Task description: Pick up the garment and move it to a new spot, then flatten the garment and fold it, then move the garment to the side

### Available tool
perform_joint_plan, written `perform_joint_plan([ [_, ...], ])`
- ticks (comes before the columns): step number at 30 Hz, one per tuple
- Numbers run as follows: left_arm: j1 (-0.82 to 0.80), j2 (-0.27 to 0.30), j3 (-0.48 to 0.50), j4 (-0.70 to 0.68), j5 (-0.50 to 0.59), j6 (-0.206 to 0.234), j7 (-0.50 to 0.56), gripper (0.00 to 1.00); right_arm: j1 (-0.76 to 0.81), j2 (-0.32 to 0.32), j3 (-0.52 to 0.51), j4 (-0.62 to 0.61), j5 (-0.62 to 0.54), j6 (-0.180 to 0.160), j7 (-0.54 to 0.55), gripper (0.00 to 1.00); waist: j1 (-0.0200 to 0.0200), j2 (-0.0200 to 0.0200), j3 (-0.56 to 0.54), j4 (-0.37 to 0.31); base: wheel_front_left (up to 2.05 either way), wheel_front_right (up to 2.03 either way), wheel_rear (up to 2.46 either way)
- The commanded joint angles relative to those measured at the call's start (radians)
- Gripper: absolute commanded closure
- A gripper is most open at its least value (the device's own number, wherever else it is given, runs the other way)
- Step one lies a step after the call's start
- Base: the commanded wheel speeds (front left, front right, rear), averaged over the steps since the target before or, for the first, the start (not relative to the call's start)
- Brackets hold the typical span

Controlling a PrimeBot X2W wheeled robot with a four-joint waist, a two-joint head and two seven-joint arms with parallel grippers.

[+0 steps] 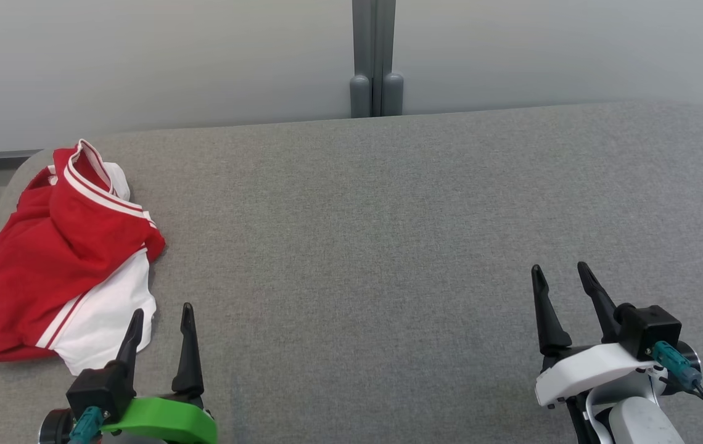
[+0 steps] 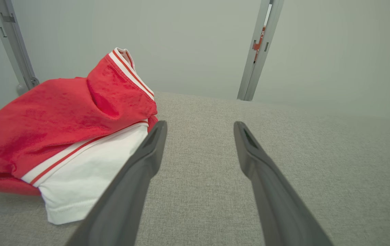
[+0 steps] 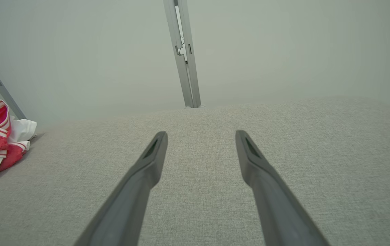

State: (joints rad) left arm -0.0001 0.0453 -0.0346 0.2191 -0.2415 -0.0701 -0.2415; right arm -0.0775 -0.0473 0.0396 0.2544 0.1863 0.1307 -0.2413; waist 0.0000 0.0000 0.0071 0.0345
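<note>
Garment (image 1: 58, 259), red with white panels and red-and-white striped trim, lies crumpled in a loose heap at the left end of the grey fabric-covered table (image 1: 388, 216), close to its rounded corner. One striped edge stands up at the back of the heap, and a white panel spreads flat towards the robot. Just beside that white panel sits the left gripper (image 1: 162, 308), its two dark fingers spread apart with nothing between them. Its outer finger crosses the white hem in the left wrist view, though I cannot tell whether it actually touches the cloth. Well apart from the heap, over bare cloth on the right side of the table, the right gripper (image 1: 559, 267) is parted in the same way and holds nothing, fingers pointing towards the far edge. Behind the table runs a plain pale wall (image 1: 172, 61), with a grey upright post (image 1: 374, 55) rising near the middle of the far edge
</note>
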Motion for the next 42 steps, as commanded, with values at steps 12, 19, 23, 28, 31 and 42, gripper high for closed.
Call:
perform_joint_plan([
  [12, 0.003, 0.008, -0.013, 0.018, 0.069, 0.011, -0.025, 0.0, -0.012, -0.005, 0.011, 0.016, -0.076, 0.0, -0.025, 0.0, 0.0, 0.0, 0.002, 0.005, 0.0, 0.0, 0.0],
  [19, 0.008, 0.008, -0.014, 0.024, 0.06, 0.009, -0.025, 0.0, -0.005, -0.005, 0.016, 0.014, -0.069, 0.0, -0.025, 0.0, 0.0, 0.0, -0.003, 0.006, 0.0, 0.0, 0.0],
  [23, 0.012, 0.008, -0.016, 0.022, 0.057, 0.011, -0.025, 0.0, 0.0, -0.005, 0.016, 0.011, -0.069, 0.0, -0.025, 0.0, 0.0, 0.0, -0.004, 0.007, 0.0, 0.0, 0.0],
  [28, 0.004, 0.008, -0.017, 0.026, 0.054, 0.013, -0.025, 0.0, 0.006, -0.005, 0.012, 0.006, -0.075, 0.0, -0.025, 0.0, 0.0, 0.0, -0.001, 0.028, 0.0, 0.0, 0.0],
  [31, -0.004, 0.008, -0.015, 0.026, 0.056, 0.018, -0.025, 0.0, 0.008, -0.004, 0.015, 0.002, -0.077, 0.0, -0.025, 0.0, 0.0, 0.0, 0.0, 0.056, 0.0, 0.0, 0.0],
  [42, -0.007, 0.013, 0.007, 0.017, 0.041, 0.033, -0.023, 0.0, 0.013, -0.004, 0.03, -0.007, -0.079, 0.0, -0.025, 0.0, 0.0, 0.0, -0.004, 0.258, 0.0, 0.0, 0.0],
])
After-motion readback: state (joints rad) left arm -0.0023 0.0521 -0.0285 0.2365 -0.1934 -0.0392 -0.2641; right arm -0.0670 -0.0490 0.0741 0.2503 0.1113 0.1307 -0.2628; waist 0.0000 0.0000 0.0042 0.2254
